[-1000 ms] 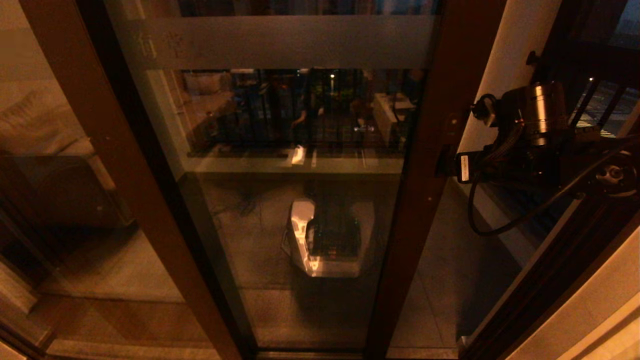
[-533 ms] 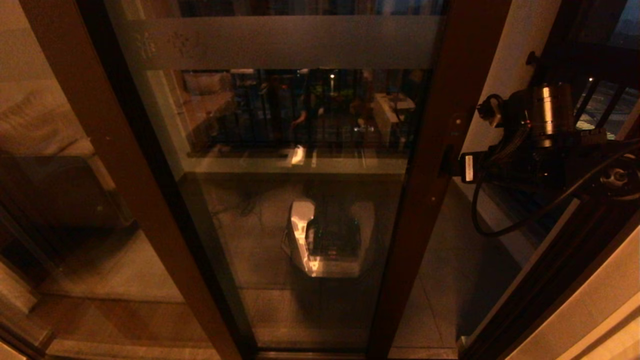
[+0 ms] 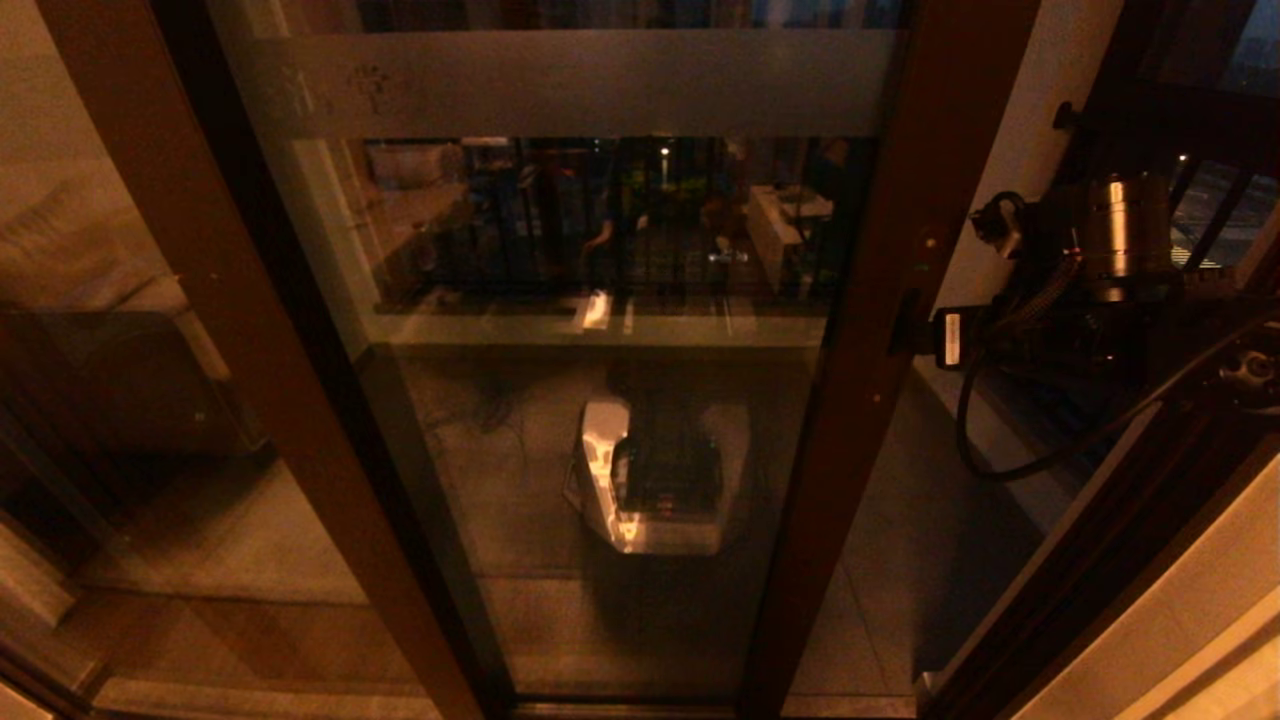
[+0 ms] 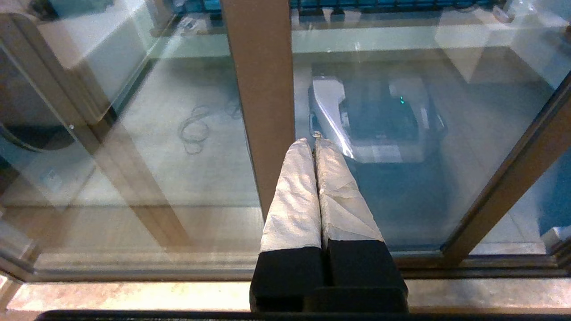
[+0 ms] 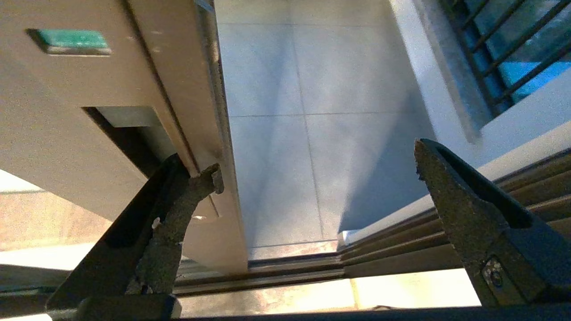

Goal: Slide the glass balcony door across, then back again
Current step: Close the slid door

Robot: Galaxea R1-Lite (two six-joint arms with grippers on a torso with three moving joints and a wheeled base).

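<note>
The glass balcony door [image 3: 600, 420] fills the head view, with a frosted band [image 3: 600, 85] near its top and a dark reddish-brown right stile [image 3: 890, 300]. My right gripper [image 3: 902, 328] reaches that stile from the right. In the right wrist view the right gripper [image 5: 316, 165] is open. One of its fingers [image 5: 178, 200] is hooked into the recessed handle slot [image 5: 129, 129], and the other hangs free over the opening. My left gripper [image 4: 314, 143] is shut on nothing, pointing at the glass beside a brown frame post [image 4: 263, 89].
To the right of the door are a white wall [image 3: 1000, 150], the black-barred railing window [image 3: 1210, 200] and the brown jamb [image 3: 1100, 560]. The floor track [image 5: 290, 272] runs below, with balcony tiles [image 5: 312, 133] beyond. The glass reflects my base [image 3: 650, 480].
The door's right stile and my right gripper have both moved to the right, narrowing the opening towards the jamb. The frosted characters have shifted right too.
</note>
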